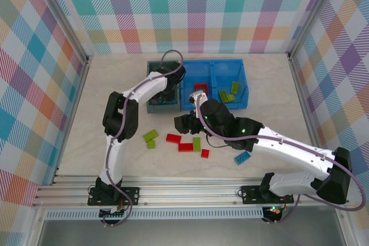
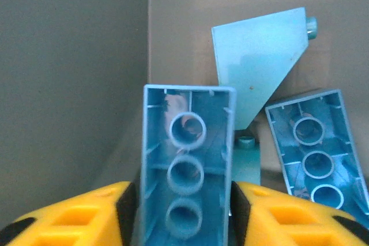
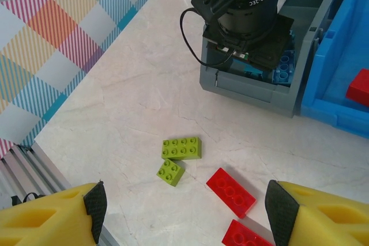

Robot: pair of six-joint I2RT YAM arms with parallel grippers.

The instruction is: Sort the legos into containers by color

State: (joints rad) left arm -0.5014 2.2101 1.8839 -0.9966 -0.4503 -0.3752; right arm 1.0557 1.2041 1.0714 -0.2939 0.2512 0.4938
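The left end effector (image 2: 184, 214) reaches down inside the small grey open-top plastic bin (image 1: 153, 106). A light blue plastic brick (image 2: 187, 165) lies upside down between its yellow fingers (image 2: 75, 217), hollow underside facing the wrist camera. Both black pads sit right at the brick's sides, but I cannot tell whether they clench it or have just released it. Beyond it in the bin lie a light blue sloped piece (image 2: 256, 67) and another upturned light blue brick (image 2: 317, 154).

The right end effector (image 3: 184, 211) hangs released over the pale marbled desk (image 1: 271, 102), nothing between its spread fingers. Under it, two lime green bricks (image 3: 182, 148) touch at a corner, and two flat red bricks (image 3: 230, 192) lie just to their right. In the top view, a third lime green brick (image 1: 196, 144) and a small red square brick (image 1: 204, 153) sit further right. A loose light blue brick (image 1: 242, 157) lies near the right forearm, well apart from them.

The wider bright blue two-compartment plastic bin (image 1: 247, 84) stands just right of the grey bin at the far side. Its left compartment holds a red piece (image 1: 200, 87) and its right compartment holds lime green pieces (image 1: 230, 91).
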